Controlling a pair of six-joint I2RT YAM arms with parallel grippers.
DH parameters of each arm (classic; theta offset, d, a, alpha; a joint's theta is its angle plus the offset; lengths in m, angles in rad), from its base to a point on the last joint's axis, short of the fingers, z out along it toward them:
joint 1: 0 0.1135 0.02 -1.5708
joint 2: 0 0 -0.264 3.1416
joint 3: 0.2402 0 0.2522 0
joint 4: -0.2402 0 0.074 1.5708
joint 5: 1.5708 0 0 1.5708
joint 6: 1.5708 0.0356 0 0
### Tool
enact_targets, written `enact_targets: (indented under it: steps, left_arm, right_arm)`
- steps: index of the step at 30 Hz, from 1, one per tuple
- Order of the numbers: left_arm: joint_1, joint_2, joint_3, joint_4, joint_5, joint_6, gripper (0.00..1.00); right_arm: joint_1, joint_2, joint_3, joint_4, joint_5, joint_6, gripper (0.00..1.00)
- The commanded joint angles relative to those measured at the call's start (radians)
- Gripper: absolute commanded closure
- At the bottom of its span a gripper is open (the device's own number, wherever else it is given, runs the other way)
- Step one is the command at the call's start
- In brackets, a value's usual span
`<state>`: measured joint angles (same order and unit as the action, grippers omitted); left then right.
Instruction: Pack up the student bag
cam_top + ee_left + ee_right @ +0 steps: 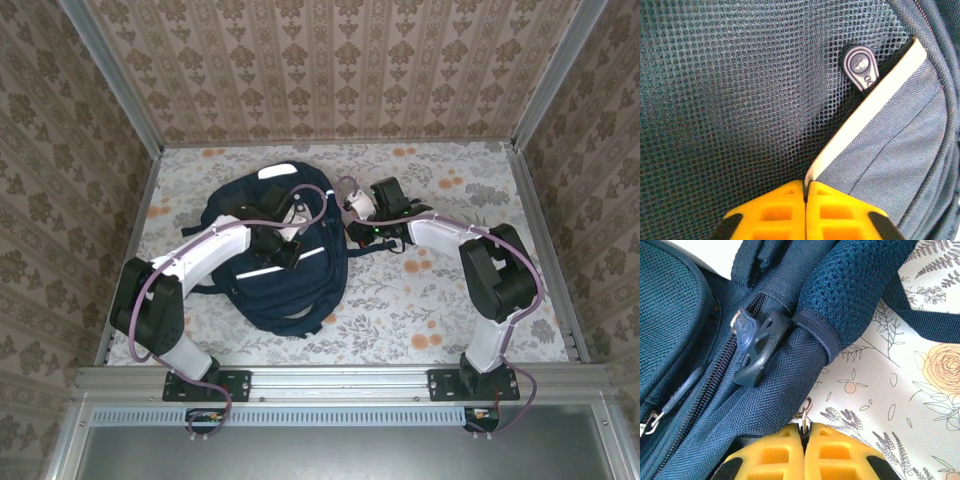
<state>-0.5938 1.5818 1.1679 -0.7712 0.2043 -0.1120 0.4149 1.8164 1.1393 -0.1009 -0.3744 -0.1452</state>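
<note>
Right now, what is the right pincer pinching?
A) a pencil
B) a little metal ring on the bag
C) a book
B: in the right wrist view the right pincer is closed on a metal ring that hangs at the edge of the student bag.

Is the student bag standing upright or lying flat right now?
Lying flat: the student bag sprawls on the floral table, a strap trailing flat beside it.

We held our left arm (pixel 205 250) and right arm (pixel 450 235) bent inward. The left gripper (pixel 805 192) and right gripper (pixel 804 432) were clamped — fingertips together.
</note>
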Motion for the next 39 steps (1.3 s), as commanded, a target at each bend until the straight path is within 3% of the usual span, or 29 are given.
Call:
enact_targets:
  steps: [1,14,20,25,32,39]
  left_arm:
    - [0.0,0.0,0.013,-0.016,0.083,-0.01,1.0]
    - [0.2,-0.201,-0.011,0.104,0.229,-0.138,1.0]
    - [0.224,-0.197,0.001,0.141,0.269,-0.167,1.0]
    - [0.261,-0.22,0.009,0.152,0.292,-0.184,1.0]
    - [0.276,-0.227,-0.011,0.17,0.31,-0.2,1.0]
    - [0.273,-0.212,-0.015,0.191,0.322,-0.221,1.0]
  right_arm:
    - [-0.017,-0.071,-0.001,0.05,-0.001,0.007,1.0]
    - [0.024,-0.127,-0.056,-0.047,0.081,-0.132,1.0]
    - [0.106,-0.149,-0.069,-0.136,0.124,-0.248,1.0]
    - [0.111,-0.213,-0.106,-0.145,0.109,-0.262,1.0]
    - [0.117,-0.306,-0.118,-0.195,0.054,-0.236,1.0]
    - [0.187,-0.36,-0.152,-0.222,0.066,-0.19,1.0]
